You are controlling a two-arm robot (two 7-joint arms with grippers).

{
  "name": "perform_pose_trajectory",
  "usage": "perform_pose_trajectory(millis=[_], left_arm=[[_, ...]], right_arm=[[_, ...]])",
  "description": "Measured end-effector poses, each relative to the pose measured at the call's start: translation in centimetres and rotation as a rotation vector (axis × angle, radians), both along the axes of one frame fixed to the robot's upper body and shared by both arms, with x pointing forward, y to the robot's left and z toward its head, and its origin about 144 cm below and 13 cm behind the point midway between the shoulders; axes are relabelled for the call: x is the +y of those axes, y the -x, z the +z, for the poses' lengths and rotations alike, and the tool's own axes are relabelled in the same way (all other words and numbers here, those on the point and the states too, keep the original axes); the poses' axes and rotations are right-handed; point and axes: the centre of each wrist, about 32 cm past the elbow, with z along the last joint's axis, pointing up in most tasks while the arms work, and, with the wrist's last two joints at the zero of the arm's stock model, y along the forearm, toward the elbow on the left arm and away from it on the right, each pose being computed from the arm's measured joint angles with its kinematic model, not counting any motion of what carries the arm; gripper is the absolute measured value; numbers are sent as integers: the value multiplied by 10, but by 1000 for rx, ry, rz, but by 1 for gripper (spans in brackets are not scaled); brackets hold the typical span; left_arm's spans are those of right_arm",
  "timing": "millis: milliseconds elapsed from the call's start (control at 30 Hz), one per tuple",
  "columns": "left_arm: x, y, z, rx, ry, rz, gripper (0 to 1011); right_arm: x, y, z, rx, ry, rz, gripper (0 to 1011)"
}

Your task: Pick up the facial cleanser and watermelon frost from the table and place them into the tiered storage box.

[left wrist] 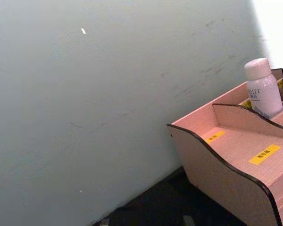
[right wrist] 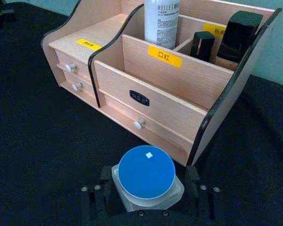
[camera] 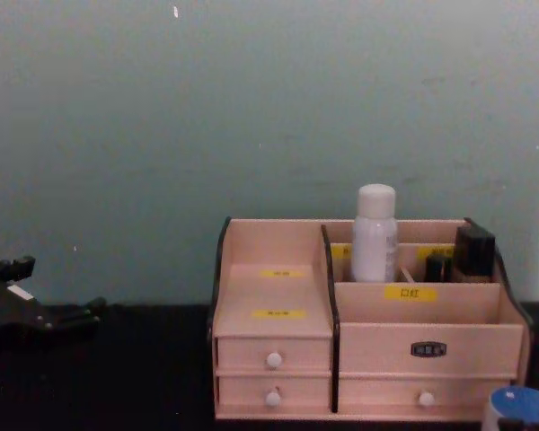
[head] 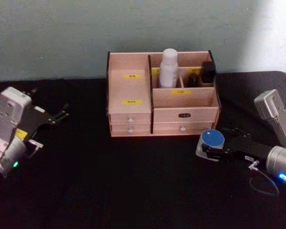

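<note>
The watermelon frost, a squat whitish jar with a blue lid, stands on the black table just in front of the tiered storage box's right corner. My right gripper reaches in from the right. In the right wrist view its fingers stand open on both sides of the jar, not yet shut on it. The facial cleanser, a tall white bottle, stands upright in a back compartment of the box. My left gripper is parked open at the far left, holding nothing.
Two small black bottles stand in the back right compartments beside the white bottle. The box's lower front has white-knobbed drawers. A pale green wall rises right behind the box. Bare black table spreads in front.
</note>
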Motion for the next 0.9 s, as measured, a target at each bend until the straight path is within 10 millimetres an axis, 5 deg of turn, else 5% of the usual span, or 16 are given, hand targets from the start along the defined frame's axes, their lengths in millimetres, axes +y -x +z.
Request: perform_pose_trajectory(millis=[900], left_arm=[[0, 0, 0, 0, 0, 0, 1001]], right_arm=[[0, 0, -1, 0, 2, 4, 1000]])
